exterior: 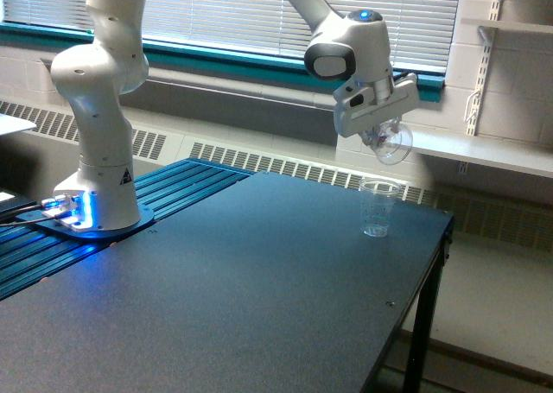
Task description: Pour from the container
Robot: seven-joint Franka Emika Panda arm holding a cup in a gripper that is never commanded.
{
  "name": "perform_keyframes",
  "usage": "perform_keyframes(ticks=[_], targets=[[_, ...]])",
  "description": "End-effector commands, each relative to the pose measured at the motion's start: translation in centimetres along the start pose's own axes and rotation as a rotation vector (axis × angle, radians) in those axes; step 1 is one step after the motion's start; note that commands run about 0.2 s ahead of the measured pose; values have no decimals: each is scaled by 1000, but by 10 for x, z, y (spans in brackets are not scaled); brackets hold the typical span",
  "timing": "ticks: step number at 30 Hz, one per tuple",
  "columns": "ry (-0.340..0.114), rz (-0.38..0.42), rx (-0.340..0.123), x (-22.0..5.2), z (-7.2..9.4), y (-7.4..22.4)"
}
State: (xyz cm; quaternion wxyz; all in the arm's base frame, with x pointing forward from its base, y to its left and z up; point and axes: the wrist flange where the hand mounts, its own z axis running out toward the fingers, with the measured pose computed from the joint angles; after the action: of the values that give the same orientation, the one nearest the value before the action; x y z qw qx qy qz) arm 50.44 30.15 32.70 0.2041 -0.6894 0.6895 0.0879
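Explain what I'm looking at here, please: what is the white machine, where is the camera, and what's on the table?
The white machine is a robot arm bolted at the table's far corner, its base glowing blue. One camera, off the arm, watches from the side. At the arm's end is a pincer holding a small clear cup, tipped on its side in the air. On the dark table stands a second clear cup with printed marks, upright, below the held one. I cannot tell whether anything is inside either cup. Behind are a window with blinds and a wall shelf.
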Motion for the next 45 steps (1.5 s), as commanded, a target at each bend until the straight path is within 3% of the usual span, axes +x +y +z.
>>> perform_keyframes(ticks=[1, 12, 23, 35, 45], targets=[[-32, 15, 12, 1, -14, -7], [-44, 53, -4, 14, -8, 1], [-24, 47, -21, 16, 7, 15], [9, 28, -29, 7, 28, 30], [-4, 13, -28, -10, 30, 36]])
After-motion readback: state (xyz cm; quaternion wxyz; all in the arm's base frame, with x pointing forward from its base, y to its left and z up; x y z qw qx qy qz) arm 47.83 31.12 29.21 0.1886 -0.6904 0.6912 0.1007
